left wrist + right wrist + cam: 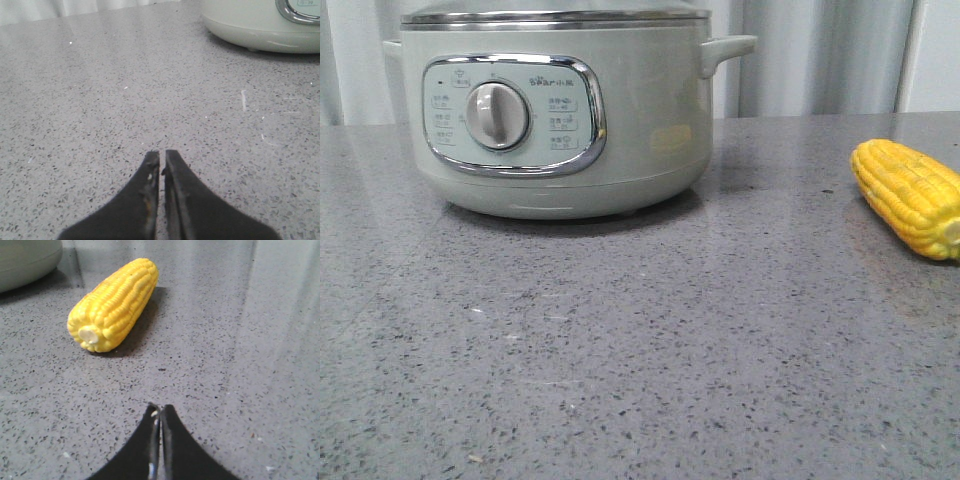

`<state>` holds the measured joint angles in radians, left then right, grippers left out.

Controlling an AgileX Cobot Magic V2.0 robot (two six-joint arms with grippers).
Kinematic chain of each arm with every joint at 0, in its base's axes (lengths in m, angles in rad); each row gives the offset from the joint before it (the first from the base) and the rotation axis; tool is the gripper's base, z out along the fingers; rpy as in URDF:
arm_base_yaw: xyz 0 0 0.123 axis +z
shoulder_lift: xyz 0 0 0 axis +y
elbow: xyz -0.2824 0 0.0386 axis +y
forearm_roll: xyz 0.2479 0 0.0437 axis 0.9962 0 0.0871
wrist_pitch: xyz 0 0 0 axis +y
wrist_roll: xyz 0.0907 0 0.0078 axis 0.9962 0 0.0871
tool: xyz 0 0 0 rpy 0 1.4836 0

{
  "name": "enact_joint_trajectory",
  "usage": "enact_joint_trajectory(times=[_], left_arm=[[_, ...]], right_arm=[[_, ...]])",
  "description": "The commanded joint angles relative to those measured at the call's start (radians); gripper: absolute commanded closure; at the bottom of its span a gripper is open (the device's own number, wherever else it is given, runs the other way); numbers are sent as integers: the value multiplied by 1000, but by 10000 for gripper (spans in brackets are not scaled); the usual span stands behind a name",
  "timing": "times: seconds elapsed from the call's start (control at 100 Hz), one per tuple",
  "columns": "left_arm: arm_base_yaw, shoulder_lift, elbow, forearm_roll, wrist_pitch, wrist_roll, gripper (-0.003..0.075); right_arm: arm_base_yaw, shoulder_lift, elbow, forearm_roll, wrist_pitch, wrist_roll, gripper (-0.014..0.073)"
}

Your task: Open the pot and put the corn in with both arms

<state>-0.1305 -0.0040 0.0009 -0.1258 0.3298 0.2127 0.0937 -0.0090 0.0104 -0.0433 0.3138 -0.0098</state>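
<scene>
The pale sage-green pot (560, 110) stands at the back left of the table, its lid on, steel rim and round dial (497, 115) facing me. Its base shows in the left wrist view (260, 25) and its edge in the right wrist view (25, 260). The yellow corn (910, 197) lies on the table at the right, also in the right wrist view (114, 304). My left gripper (162, 152) is shut and empty over bare table, short of the pot. My right gripper (160, 407) is shut and empty, a little short of the corn. Neither gripper shows in the front view.
The grey speckled stone table (640, 340) spreads across the front view. A pale curtain (820, 55) hangs behind the pot. The pot's side handle (725, 50) sticks out to the right.
</scene>
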Motion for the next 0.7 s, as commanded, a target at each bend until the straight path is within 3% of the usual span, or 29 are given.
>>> enact_joint_trajectory(times=[0.0,0.34,0.51,0.61,0.69], left_arm=[[2,-34,8,-12,-39,-9,741],[2,-34,8,-12,-48,-9,741],[2,-34,8,-24,-64,-9,741],[2,-34,8,-183,-131,-9,741],[2,-34,8,-520,-191,-9,741]], right_arm=[[-4,-21,20,-15,-10,-5,662],[-4,-21,20,-15,-10,-5,662],[-4,-21,20,-40,-148,-5,662],[-4,-21,20,66,-303,-5,662],[-4,-21,20,240,-411,-5,662]])
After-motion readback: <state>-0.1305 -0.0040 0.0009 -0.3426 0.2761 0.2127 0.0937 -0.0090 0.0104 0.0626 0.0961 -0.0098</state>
